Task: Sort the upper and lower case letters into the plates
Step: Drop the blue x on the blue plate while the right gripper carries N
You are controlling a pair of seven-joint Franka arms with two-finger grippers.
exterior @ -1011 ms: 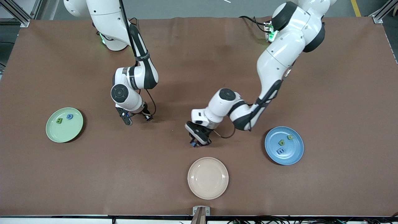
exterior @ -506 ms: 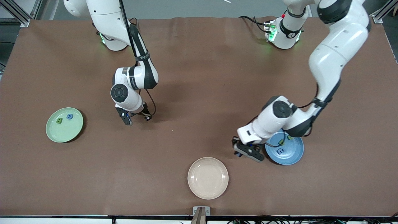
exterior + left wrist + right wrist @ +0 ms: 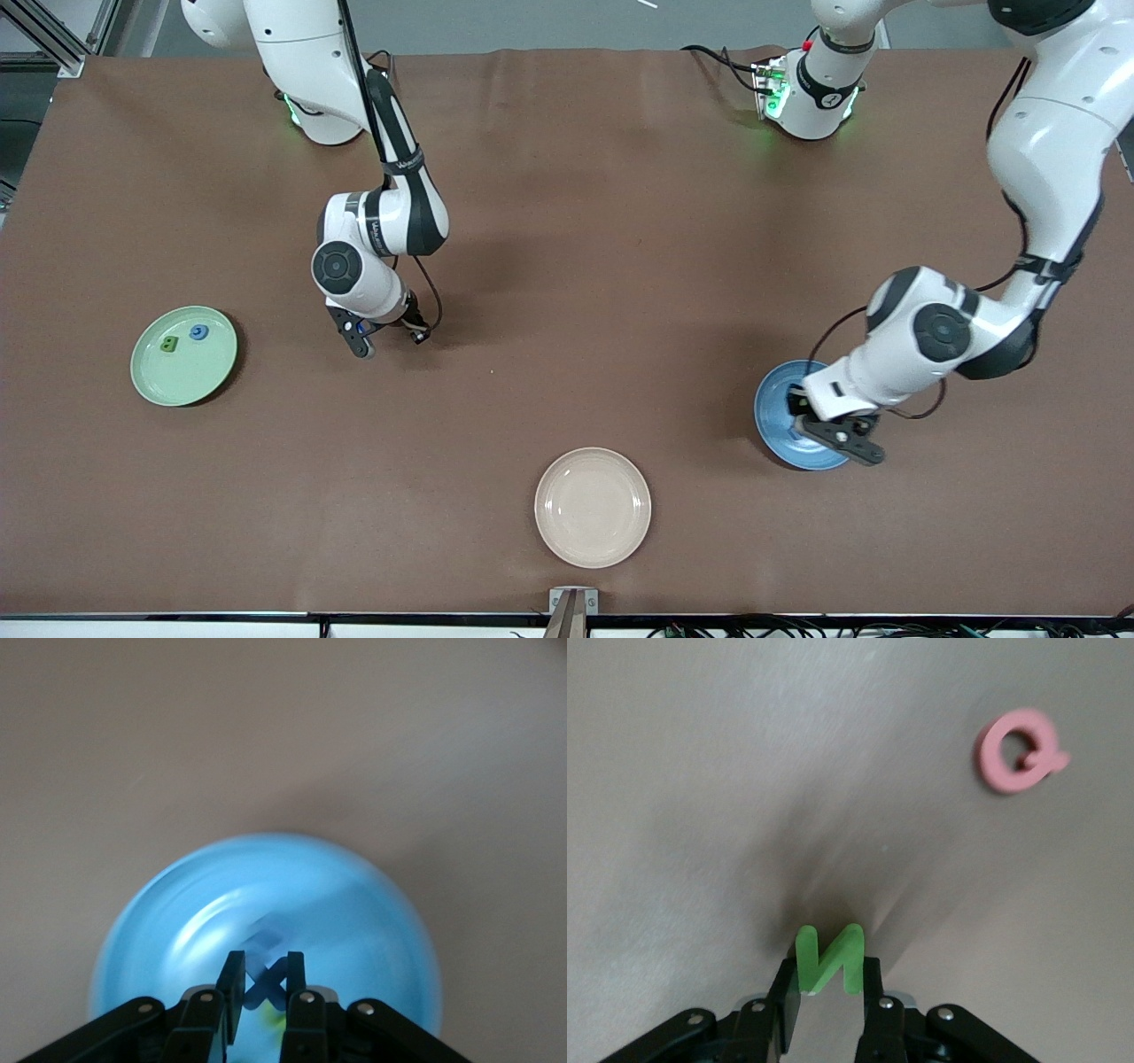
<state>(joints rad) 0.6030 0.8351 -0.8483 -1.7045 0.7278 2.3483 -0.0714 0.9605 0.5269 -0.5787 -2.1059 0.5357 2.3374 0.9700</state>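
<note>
My left gripper (image 3: 837, 436) hangs over the blue plate (image 3: 773, 415), shut on a blue letter X (image 3: 266, 983). The left wrist view shows the blue plate (image 3: 168, 939) right under that X. Toward the right arm's end of the table, my right gripper (image 3: 388, 335) is low at the table, shut on a green letter N (image 3: 829, 958). A pinkish-red letter Q (image 3: 1021, 751) lies flat on the table near it, showing only in the right wrist view. The pale green plate (image 3: 177, 394) holds a green letter (image 3: 167, 346) and a blue letter (image 3: 198, 332).
A cream-beige plate (image 3: 592, 507) with nothing on it sits near the table's front edge, between the two coloured plates. The left arm's hand covers most of the blue plate in the front view.
My left arm has swung from the middle of the table, with the blue letter in its gripper, to over the blue plate. The right arm has barely shifted.
</note>
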